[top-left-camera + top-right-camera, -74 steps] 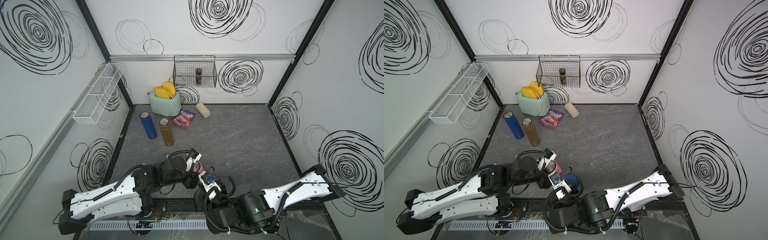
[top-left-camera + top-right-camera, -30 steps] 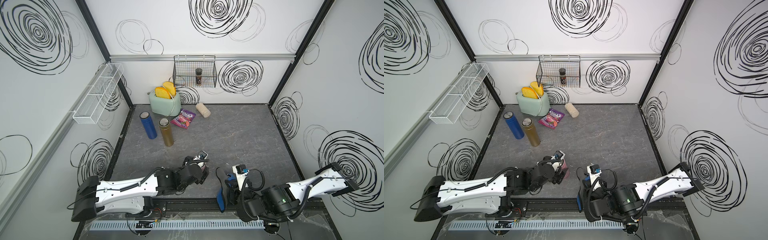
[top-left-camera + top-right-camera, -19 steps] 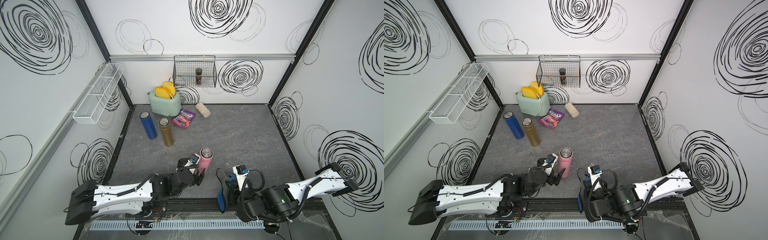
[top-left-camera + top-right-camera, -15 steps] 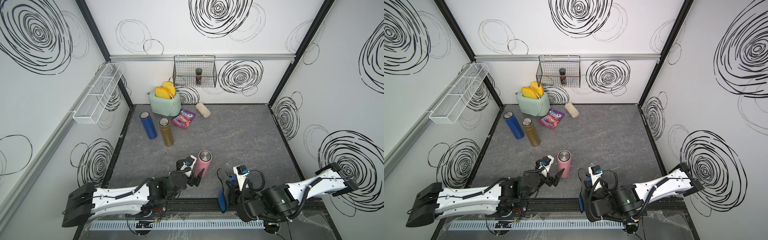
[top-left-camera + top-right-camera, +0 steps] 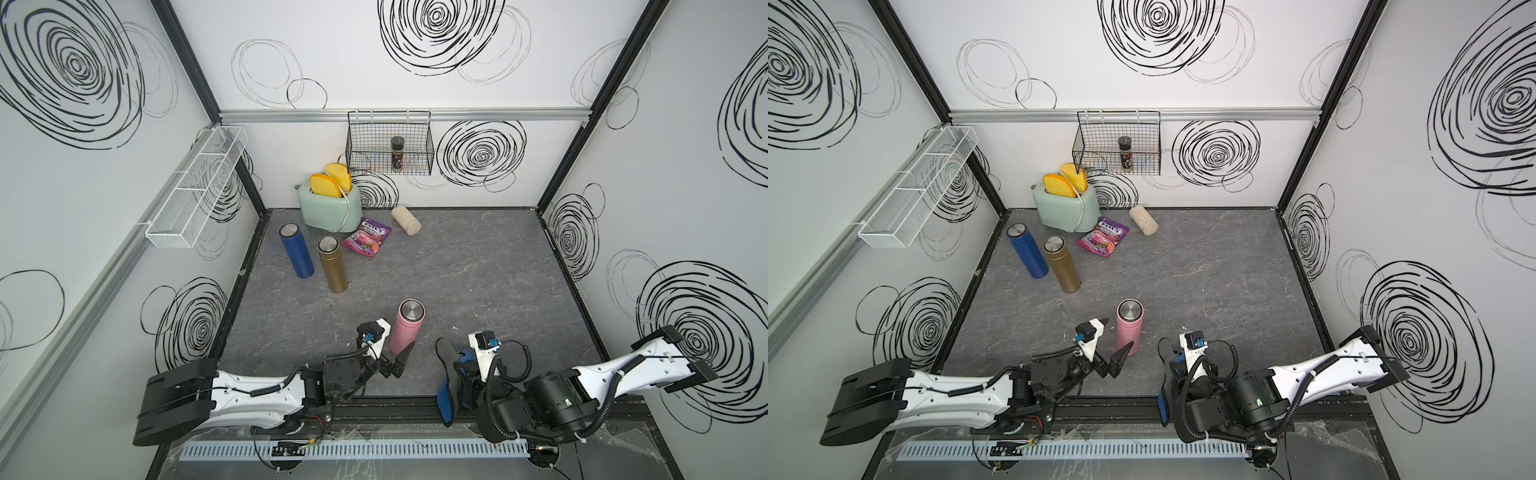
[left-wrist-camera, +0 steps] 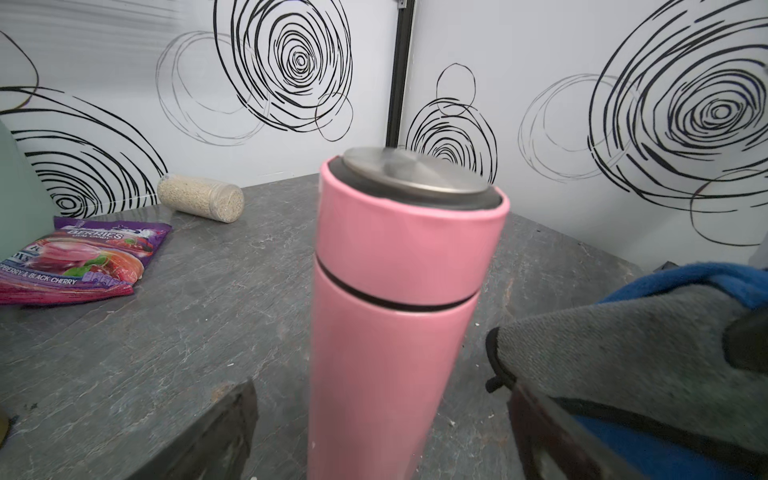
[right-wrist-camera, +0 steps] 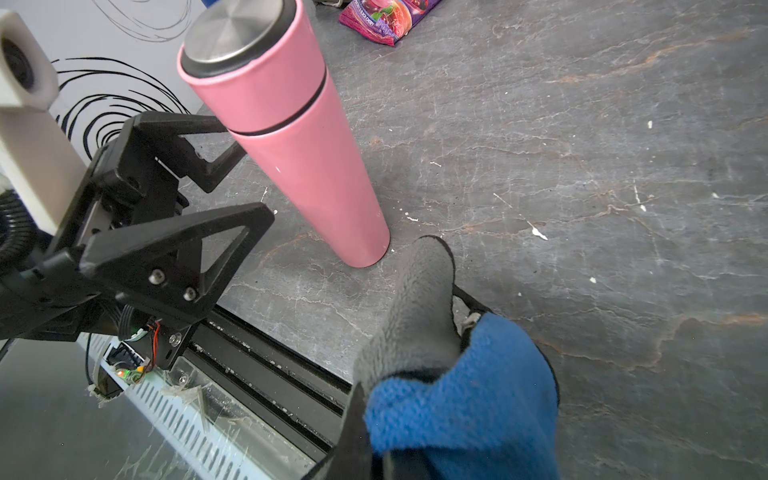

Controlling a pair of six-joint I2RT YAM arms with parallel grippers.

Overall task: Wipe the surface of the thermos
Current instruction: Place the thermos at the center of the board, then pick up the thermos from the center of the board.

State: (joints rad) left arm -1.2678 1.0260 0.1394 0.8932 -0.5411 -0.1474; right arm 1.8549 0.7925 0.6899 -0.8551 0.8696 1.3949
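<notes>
Withdrawn from its earlier grip, your left end effector sits low at the table's front with its jaws spread wide, just beside the pink thermos. Centre, the pink thermos stands upright and free on the grey table, near the front edge. At right, your right end effector is pinching a blue-and-grey cloth, whose grey tip lies close to the base of the pink thermos.

Matt pink thermos with brushed metal lid, fleecy grey-and-blue cloth, veined matt stone-look tabletop
</notes>
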